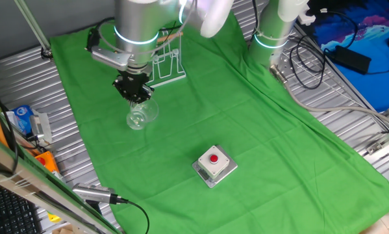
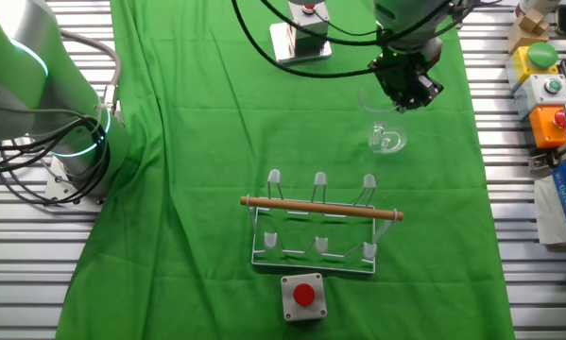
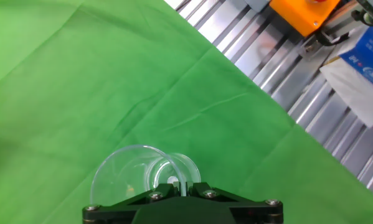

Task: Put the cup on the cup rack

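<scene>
The gripper [image 1: 137,95] holds the transparent cup [image 1: 142,116] by its rim, above the green cloth [image 1: 259,143] near the cup rack [image 2: 318,227]. Its fingers are nearly closed. It should keep gripping the rim firmly.

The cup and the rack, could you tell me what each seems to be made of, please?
The cup looks like clear glass or hard plastic, since the green cloth shows through it. The rack seems to be white-coated wire with a light wooden bar on top, which has a matte finish.
</scene>
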Robot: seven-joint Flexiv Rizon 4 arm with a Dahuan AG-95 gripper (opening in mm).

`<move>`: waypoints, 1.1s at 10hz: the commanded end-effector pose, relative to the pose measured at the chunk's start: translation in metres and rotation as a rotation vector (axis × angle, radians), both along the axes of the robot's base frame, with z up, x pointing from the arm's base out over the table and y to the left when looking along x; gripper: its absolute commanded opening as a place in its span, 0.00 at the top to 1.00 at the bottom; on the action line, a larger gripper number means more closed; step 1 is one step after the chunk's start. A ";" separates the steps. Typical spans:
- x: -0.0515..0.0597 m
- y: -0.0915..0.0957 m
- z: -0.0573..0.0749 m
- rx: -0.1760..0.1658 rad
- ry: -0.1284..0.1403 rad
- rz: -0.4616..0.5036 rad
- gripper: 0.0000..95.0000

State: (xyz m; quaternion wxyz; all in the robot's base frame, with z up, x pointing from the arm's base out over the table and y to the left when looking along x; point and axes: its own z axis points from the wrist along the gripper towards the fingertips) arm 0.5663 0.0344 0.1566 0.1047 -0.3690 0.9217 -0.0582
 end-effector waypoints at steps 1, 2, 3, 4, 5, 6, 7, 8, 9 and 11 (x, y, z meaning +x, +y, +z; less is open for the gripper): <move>-0.001 0.000 0.001 -0.002 -0.059 0.016 1.00; 0.000 0.000 0.000 0.001 -0.063 0.013 1.00; 0.001 -0.001 -0.002 0.005 -0.066 0.014 1.00; 0.003 -0.002 -0.004 0.014 -0.067 0.015 1.00; 0.004 -0.003 -0.007 0.024 -0.066 0.010 1.00; 0.005 -0.002 -0.008 0.029 -0.065 0.006 1.00; 0.007 0.000 -0.012 0.036 -0.066 -0.002 1.00; 0.008 0.001 -0.014 0.039 -0.069 -0.004 1.00; 0.010 0.002 -0.017 0.038 -0.074 -0.001 1.00; 0.011 0.001 -0.020 0.038 -0.077 0.009 1.00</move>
